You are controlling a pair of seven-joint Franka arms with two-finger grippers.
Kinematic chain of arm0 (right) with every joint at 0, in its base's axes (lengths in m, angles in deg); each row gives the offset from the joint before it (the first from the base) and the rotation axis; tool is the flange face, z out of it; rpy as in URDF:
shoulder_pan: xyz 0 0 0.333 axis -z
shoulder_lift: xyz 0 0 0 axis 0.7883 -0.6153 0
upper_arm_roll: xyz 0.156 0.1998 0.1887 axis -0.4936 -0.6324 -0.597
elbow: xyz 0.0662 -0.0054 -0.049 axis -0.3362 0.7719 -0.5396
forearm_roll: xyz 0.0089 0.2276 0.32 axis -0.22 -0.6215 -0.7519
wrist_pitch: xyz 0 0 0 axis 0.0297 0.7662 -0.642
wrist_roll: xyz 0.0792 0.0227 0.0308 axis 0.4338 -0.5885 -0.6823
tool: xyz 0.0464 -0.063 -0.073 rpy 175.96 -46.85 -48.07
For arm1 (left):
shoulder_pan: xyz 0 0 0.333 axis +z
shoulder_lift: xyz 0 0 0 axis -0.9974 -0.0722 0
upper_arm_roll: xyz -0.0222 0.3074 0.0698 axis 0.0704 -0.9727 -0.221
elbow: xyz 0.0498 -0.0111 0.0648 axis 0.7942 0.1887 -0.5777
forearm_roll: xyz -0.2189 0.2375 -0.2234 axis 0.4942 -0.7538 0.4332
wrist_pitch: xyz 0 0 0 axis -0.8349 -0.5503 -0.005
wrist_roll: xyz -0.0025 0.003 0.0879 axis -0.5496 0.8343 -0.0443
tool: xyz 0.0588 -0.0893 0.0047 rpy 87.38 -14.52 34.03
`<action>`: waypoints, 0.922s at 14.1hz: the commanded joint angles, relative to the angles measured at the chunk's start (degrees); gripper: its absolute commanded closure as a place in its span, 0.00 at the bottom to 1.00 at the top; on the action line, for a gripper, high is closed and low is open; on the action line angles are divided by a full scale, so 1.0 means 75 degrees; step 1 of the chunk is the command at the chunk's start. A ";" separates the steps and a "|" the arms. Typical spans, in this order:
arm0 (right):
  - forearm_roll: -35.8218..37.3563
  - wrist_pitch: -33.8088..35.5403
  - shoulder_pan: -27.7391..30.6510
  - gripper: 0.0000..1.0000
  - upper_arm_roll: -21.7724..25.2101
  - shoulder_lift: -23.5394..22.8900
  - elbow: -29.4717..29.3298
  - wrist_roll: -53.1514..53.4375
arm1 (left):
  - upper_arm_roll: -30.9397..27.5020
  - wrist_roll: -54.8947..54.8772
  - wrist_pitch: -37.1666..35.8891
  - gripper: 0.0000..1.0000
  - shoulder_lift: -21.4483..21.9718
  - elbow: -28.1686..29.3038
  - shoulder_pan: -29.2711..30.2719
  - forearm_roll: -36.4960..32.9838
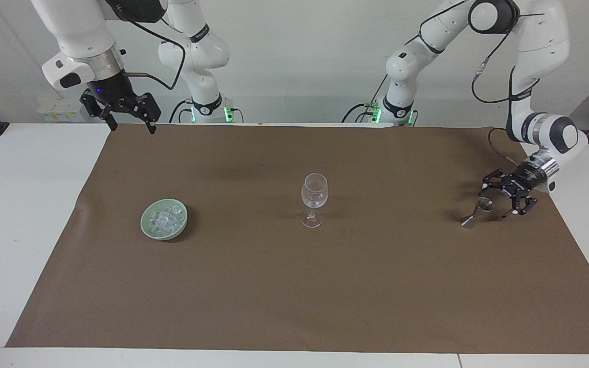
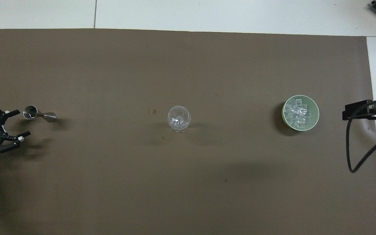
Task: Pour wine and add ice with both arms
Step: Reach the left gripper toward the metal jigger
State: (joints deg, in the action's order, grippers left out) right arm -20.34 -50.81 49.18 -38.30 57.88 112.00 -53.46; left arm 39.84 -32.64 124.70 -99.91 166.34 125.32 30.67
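A clear wine glass (image 1: 314,197) (image 2: 179,118) stands upright mid-table. The ice (image 1: 165,219) (image 2: 297,114) is heaped in a pale green bowl (image 1: 144,221) (image 2: 317,111) toward the right arm's end. A small steel jigger (image 1: 477,212) (image 2: 38,114) stands toward the left arm's end. My left gripper (image 1: 496,203) (image 2: 21,123) hangs low and open right beside the jigger's top, holding nothing. My right gripper (image 1: 132,128) (image 2: 357,110) waits open, high over the mat by its own base. No wine shows.
A brown paper mat (image 1: 325,286) (image 2: 109,65) covers most of the white table (image 1: 18,204). A few tiny droplets (image 2: 151,111) mark the mat beside the glass. A black cable (image 2: 354,153) loops down from the right arm.
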 commanded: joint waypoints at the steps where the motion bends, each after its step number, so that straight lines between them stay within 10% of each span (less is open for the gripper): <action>1: -0.0092 -0.0089 0.0039 0.00 -0.0037 0.0169 0.0206 0.0031 | 0.0046 -0.0275 -0.0136 0.00 -0.0105 -0.0037 0.0059 0.0163; 13: -0.0092 -0.0089 0.0039 0.00 -0.0037 0.0169 0.0206 0.0031 | 0.0046 -0.0755 0.0191 0.00 -0.0164 0.0314 -0.0386 0.0690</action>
State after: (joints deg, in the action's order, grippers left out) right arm -20.34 -50.81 49.18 -38.30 57.88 112.01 -53.46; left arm 40.79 -36.71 124.81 -101.33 167.79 123.66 34.36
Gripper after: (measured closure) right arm 0.000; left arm 0.000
